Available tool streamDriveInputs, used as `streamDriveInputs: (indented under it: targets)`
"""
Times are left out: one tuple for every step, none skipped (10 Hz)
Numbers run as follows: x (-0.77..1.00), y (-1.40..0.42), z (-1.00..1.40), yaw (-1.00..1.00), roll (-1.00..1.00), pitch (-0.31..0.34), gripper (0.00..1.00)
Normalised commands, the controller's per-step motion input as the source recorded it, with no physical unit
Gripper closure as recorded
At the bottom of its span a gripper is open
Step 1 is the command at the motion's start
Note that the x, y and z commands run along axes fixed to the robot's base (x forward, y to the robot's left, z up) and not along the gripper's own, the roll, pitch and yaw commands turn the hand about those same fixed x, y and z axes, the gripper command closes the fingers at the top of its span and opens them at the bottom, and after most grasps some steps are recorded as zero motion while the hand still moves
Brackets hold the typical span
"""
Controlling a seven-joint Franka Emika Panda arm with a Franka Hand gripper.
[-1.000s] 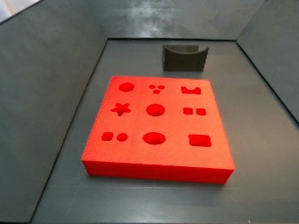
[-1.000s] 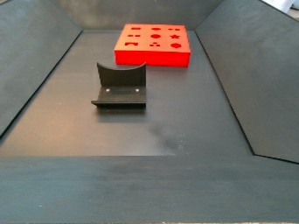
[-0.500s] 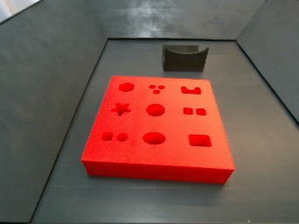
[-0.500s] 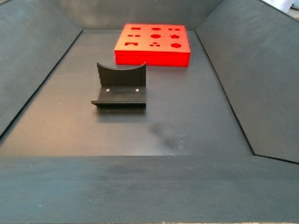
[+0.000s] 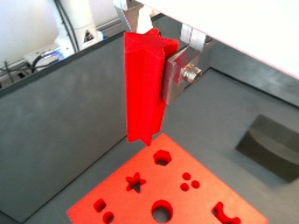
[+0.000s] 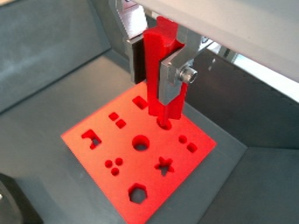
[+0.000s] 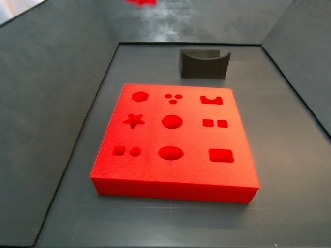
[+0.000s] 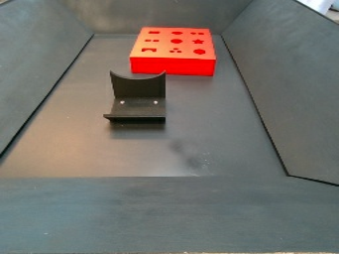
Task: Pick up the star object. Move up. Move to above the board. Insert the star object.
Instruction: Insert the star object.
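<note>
The star object is a long red peg with a star-shaped end, and my gripper is shut on it, a silver finger pressed to its side. It hangs upright well above the board, a flat red block with cut-out holes. The star hole lies below the peg's lower end. Another wrist view shows the star object in the gripper over the board. In a side view only a red tip of the star object shows at the top edge, above the board.
The dark fixture stands behind the board in one side view and in front of the board as the fixture in the other. Grey walls slope up around the bin floor. The fixture also shows beside the board in a wrist view.
A red tip of the star object has come into sight at the top edge of a side view, where nothing showed before. Board and fixture have not moved.
</note>
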Motion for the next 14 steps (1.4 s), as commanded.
streamDriveInputs:
  targets:
    - [-0.13, -0.09, -0.8, 0.32, 0.12, -0.03, 1.0]
    - [-0.03, -0.17, -0.91, 0.32, 0.17, -0.034, 1.0]
    - [0.0, -0.13, -0.94, 0.24, 0.18, -0.037, 1.0]
    - [0.04, -0.06, -0.83, 0.12, 0.23, -0.034, 1.0]
    - [0.0, 0.0, -0.78, 0.03, 0.27, -0.036, 1.0]
    - [0.0, 0.0, -0.76, 0.0, 0.28, -0.029, 1.0]
    - [0.01, 0.0, -0.73, 0.0, 0.25, -0.011, 1.0]
    - [0.0, 0.0, -0.04, 0.0, 0.0, 0.0, 1.0]
    - [0.0, 0.02, -0.24, 0.0, 0.04, 0.003, 1.0]
    - [0.0, 0.13, -0.34, 0.03, 0.08, 0.0, 1.0]
    - [0.0, 0.13, -0.38, 0.05, 0.09, 0.0, 1.0]
    - [0.0, 0.13, -0.37, 0.03, 0.07, 0.0, 1.0]
    - [0.0, 0.09, -0.39, 0.01, 0.05, 0.0, 1.0]
    - [0.0, 0.01, -0.07, 0.0, 0.0, 0.0, 1.0]
